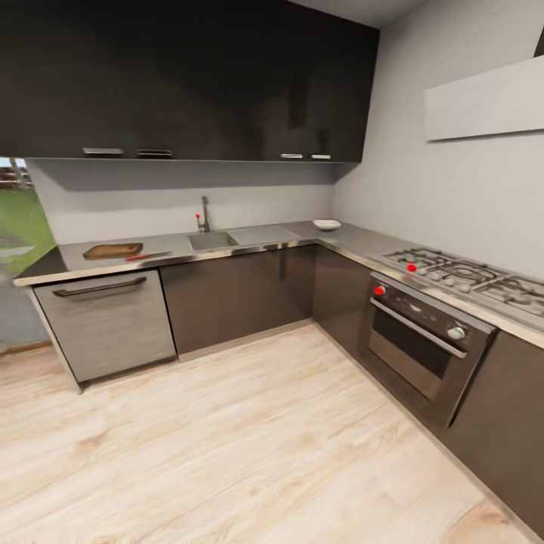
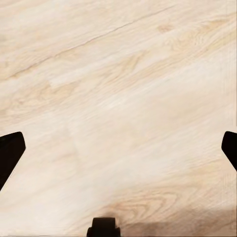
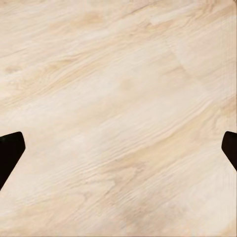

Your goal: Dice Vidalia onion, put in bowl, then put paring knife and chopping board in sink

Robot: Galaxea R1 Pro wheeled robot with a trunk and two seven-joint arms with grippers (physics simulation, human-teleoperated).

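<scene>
Head view: slim red-handled paring knife (image 1: 148, 256) at board's 3 o'clock, light, slippery, grip handle; both wrists' fingers (image 2: 11, 153) wide, empty.

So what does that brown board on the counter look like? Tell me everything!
The chopping board is a dark brown, wood-looking rectangle with rounded corners. It lies flat on the grey countertop, left of the sink, above a silver-fronted dishwasher. The red-handled paring knife lies just beside its right end. Nothing seems to be on it, though it is far away.
</scene>
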